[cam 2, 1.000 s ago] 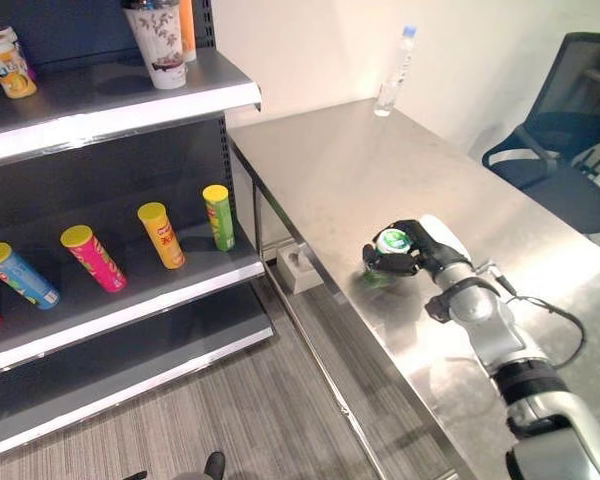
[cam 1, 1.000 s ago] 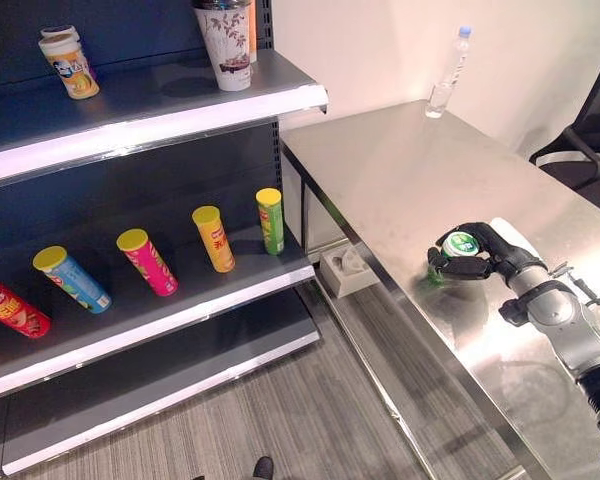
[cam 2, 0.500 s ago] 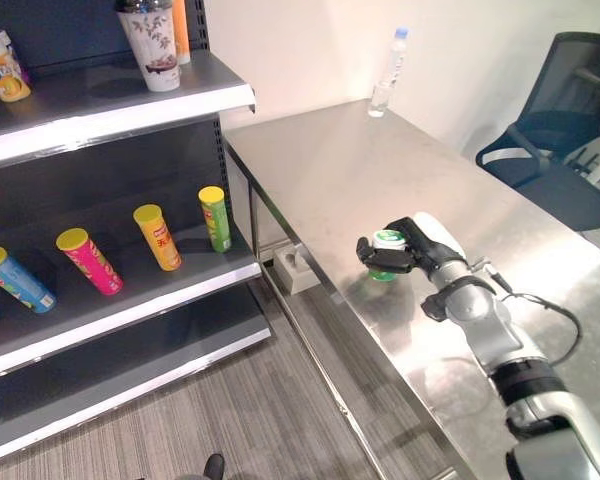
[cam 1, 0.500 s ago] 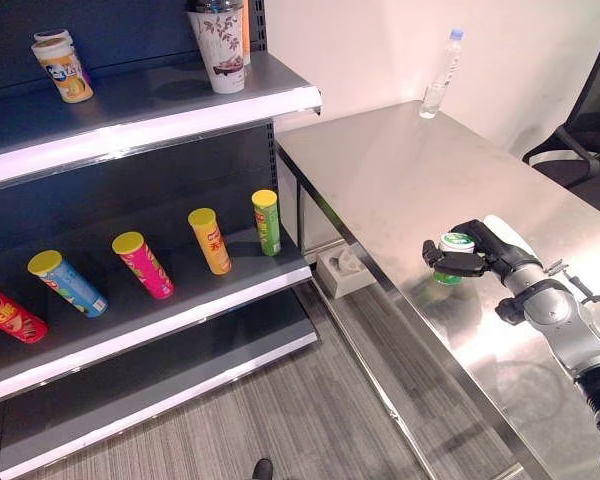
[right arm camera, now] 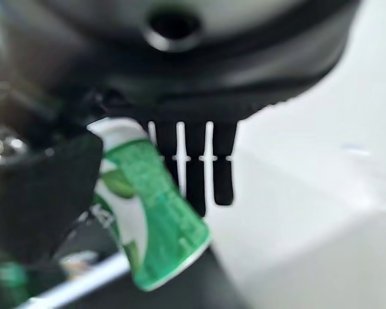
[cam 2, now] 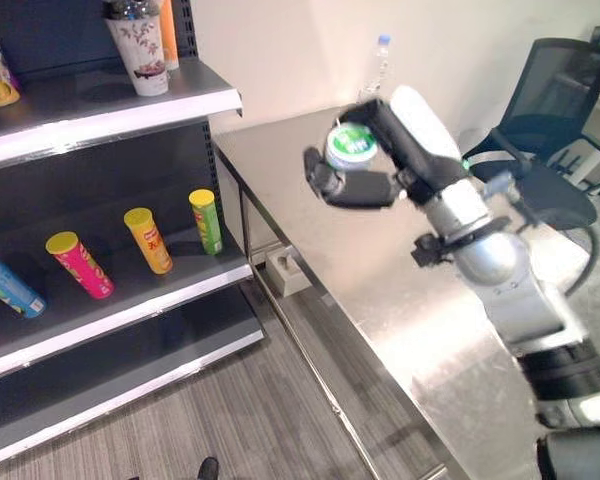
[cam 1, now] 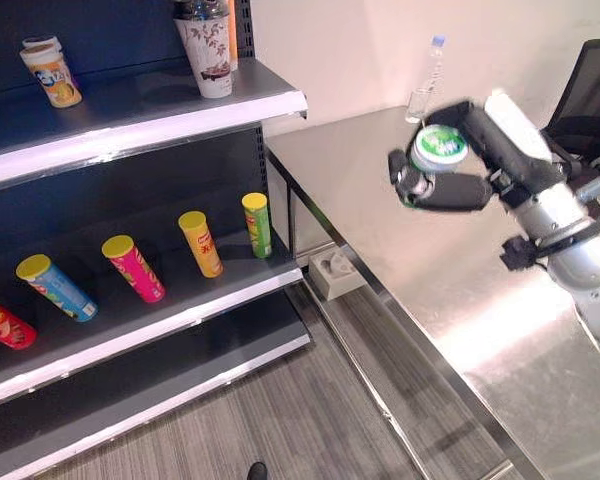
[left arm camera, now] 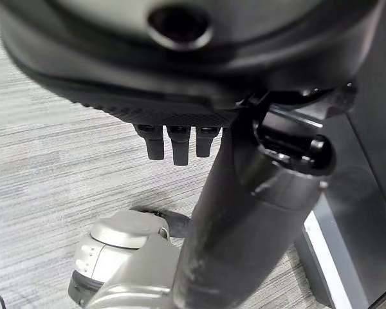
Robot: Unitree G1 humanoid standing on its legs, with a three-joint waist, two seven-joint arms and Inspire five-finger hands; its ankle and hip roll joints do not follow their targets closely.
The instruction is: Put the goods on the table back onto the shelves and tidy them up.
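My right hand (cam 1: 483, 140) is raised above the steel table (cam 1: 400, 235) and is shut on a green cup with a white and green lid (cam 1: 438, 146). In the right wrist view the green cup (right arm camera: 151, 206) sits between the thumb and the fingers, tilted. To the left stands the dark shelf unit. Its middle shelf (cam 1: 190, 308) carries several snack tubes: a green one (cam 1: 255, 223), an orange one (cam 1: 200, 243), a pink one (cam 1: 133, 267) and a blue one (cam 1: 48, 287). My left hand (left arm camera: 174, 143) hangs idle over the floor with relaxed fingers.
The top shelf (cam 1: 150, 112) bears a tall paper cup (cam 1: 206, 52) and a small yellow cup (cam 1: 50, 73). A water bottle (cam 1: 429, 78) stands at the table's far end. A white box (cam 1: 330, 272) lies on the floor by the table leg. A black chair (cam 1: 592, 95) is at the right.
My right hand has lifted the green cup off the table, up and towards the shelves. The camera has shifted a little to the right.
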